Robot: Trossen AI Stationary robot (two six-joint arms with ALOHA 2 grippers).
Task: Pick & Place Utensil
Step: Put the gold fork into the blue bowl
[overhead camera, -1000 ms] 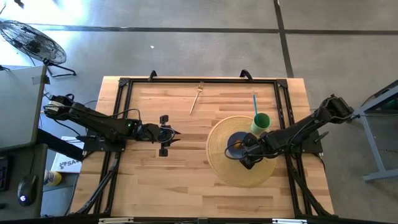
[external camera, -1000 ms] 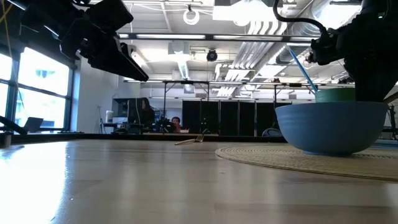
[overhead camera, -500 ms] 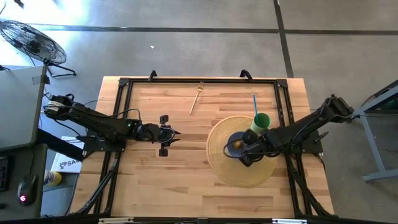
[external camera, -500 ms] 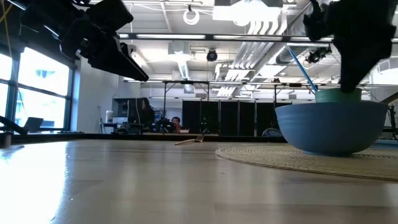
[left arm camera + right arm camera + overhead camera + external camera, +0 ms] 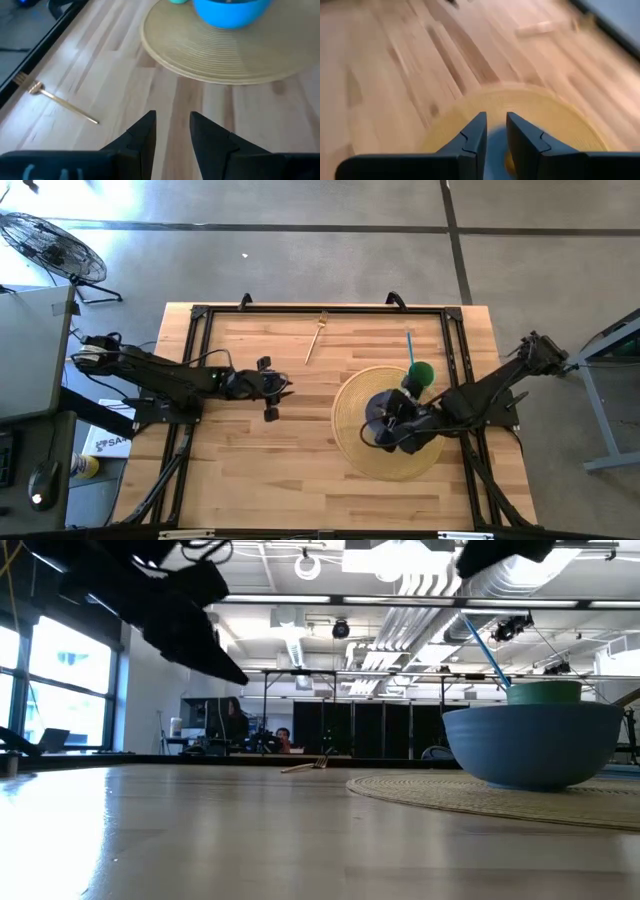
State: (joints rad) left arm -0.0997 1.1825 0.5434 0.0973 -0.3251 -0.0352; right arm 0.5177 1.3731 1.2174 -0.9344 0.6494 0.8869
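Pale butcher-block planks make up the wooden table (image 5: 250, 460), framed by a black metal rail, with grey concrete floor around it. At the far edge lies the slim gold metal fork (image 5: 316, 338), the task's utensil, flat on the bare wood and untouched.

Left gripper (image 5: 277, 387) hangs above the boards with its fingers a narrow gap apart, holding nothing; its wrist view puts the fork ahead and off to one side, well apart from the fingertips. To do the pick well, I would judge the arm should swing until the jaws straddle the thin handle crosswise, part them a little wider, descend until the tips almost graze the wood, then close near the handle's middle so the fork does not pivot.

Right gripper (image 5: 400, 423) hovers directly over the blue ceramic bowl (image 5: 533, 742), which sits on the round woven straw placemat (image 5: 350, 442); its fingers are slightly parted and empty. Just beyond it stands a green plastic cup (image 5: 420, 374) with a blue straw (image 5: 409, 347).

From overhead the right arm hides most of the bowl. A small yellowish shape in the right wrist view, possibly something in the bowl, is too blurred to name. The fork's tines are hard to make out.
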